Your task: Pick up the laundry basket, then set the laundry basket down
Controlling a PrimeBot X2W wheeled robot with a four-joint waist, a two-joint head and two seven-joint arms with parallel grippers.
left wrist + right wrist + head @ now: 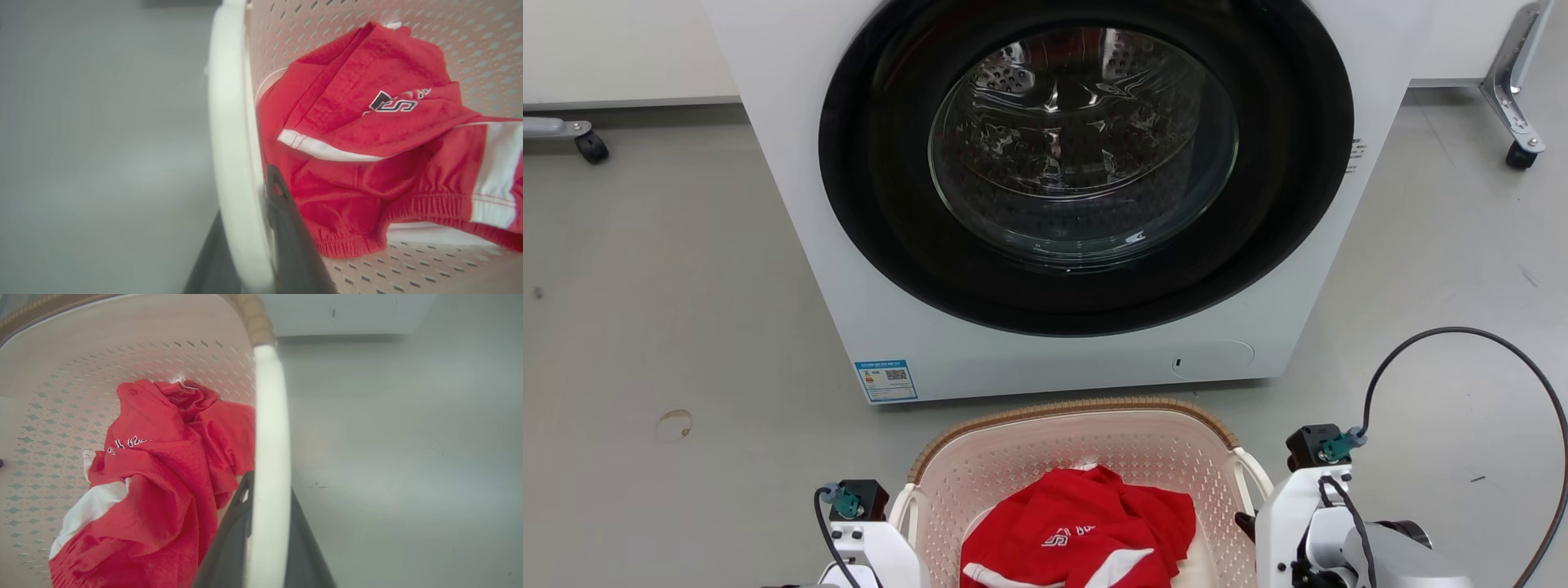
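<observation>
The left gripper [245, 196] has its two dark fingers [286, 228] pressed on either side of the basket's white left handle [233, 143], gripping it. The right gripper [269, 486] pinches the right handle [269, 416] the same way, one finger inside the loop and one outside.

Between the two arms sits the laundry basket [1045, 453], cream with small holes and a brown woven rim. I cannot tell whether it rests on the floor or hangs just above it. A crumpled red garment [1078, 523] with white stripes lies in its bottom.

Just beyond the far rim stands a white washer [1045, 359] with its round dark door [1082, 147] shut and a blue sticker [886, 380] on its lower left corner. Grey floor [670, 286] spreads to both sides, with a black caster [1521, 155] far right and another [592, 147] far left.
</observation>
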